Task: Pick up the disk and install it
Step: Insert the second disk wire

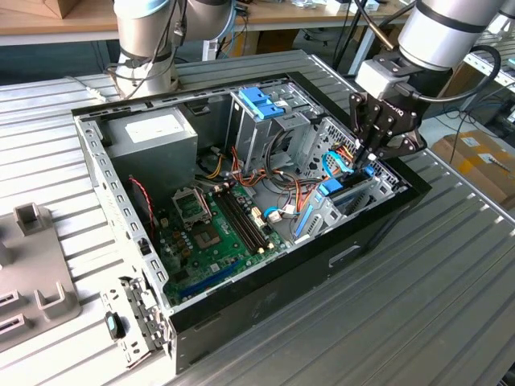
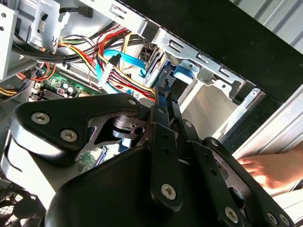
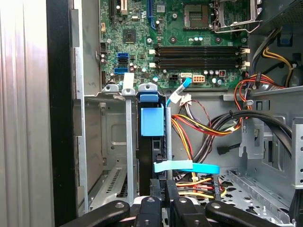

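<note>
We've got the gripper [image 1: 366, 154] pinched narrow on the disk [image 3: 152, 142], standing edge-on to slide down inside the drive bay [image 3: 106, 142].

White label on the power supply.

A green board [image 3: 189, 28] sits at twelve o'clock, blue disk rails [image 3: 152, 120] in the middle, black gripper [image 3: 163, 201] at six.
</note>
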Robot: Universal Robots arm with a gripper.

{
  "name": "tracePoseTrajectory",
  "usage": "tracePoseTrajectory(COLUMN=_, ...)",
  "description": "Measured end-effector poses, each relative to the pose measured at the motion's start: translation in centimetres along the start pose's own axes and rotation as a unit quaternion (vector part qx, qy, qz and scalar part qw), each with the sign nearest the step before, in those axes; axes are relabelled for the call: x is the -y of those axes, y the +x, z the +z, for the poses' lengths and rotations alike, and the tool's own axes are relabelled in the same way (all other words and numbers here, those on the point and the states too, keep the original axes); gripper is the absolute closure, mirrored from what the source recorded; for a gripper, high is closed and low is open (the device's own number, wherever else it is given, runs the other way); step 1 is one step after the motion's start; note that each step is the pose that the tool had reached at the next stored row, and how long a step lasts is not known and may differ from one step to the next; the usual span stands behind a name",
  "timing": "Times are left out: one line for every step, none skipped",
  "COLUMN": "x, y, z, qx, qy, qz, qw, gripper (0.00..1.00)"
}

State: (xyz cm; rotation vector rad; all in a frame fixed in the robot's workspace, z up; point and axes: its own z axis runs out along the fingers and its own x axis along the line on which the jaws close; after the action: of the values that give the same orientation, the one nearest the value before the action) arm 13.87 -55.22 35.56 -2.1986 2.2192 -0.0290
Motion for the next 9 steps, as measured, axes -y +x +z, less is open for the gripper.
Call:
tracePoseTrajectory(x=0.0, y=0.0, z=0.08, qx=0.0002, qy=0.0, qz=0.0, qw=1.0, gripper=0.84)
tracePoseTrajectory(x=-0.01, y=0.0, z=0.17, qx=0.0001, qy=0.0, qz=0.0, qw=1.0, gripper=0.84)
tracePoseTrajectory(x=-0.01, y=0.0, z=0.25, qx=0.0, qy=0.0, qz=0.0, qw=1.0, gripper=0.84)
tracePoseTrajectory(x=-0.01, y=0.0, z=0.32, qx=0.0, qy=0.0, qz=0.0, qw=1.0, gripper=0.84)
tracePoseTrajectory(x=-0.01, y=0.0, z=0.44, qx=-0.0001, qy=0.0, qz=0.0, qw=1.0, gripper=0.84)
tracePoseTrajectory(x=-0.01, y=0.0, z=0.46, qx=-0.0001, qy=0.0, qz=0.0, qw=1.0, gripper=0.84)
tracePoseTrajectory(x=-0.01, y=0.0, z=0.49, qx=-0.0001, qy=0.0, qz=0.0, qw=1.0, gripper=0.84)
tracePoseTrajectory(x=-0.01, y=0.0, z=0.54, qx=0.0, qy=0.0, qz=0.0, qw=1.0, gripper=0.84)
tracePoseTrajectory(x=-0.01, y=0.0, z=0.59, qx=0.0, qy=0.0, qz=0.0, qw=1.0, gripper=0.84)
